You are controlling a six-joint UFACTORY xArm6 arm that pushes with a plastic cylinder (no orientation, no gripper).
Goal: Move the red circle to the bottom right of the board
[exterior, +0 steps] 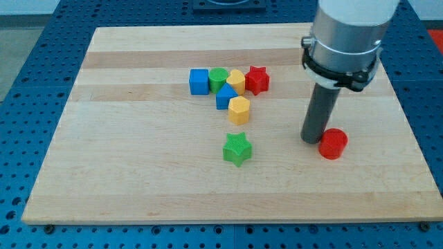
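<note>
**Tip beside the red circle on the right of the board**

My tip (311,140) rests on the wooden tabletop (138,180), touching or just beside the left edge of the red circle (333,144). The red circle sits in the right part of the board, somewhat nearer than the middle. There is no pincer on this arm, only the dark rod, so nothing is open, closed or gripped.

Well apart to the left lies a cluster of blocks toward the far middle: a blue cube (199,81), a green circle (219,78), a yellow block (236,81) and a red star (257,80) in a row, with a second blue block (225,98) and a yellow hexagon (239,109) just nearer. A green star (237,149) stands alone, nearer than the cluster
</note>
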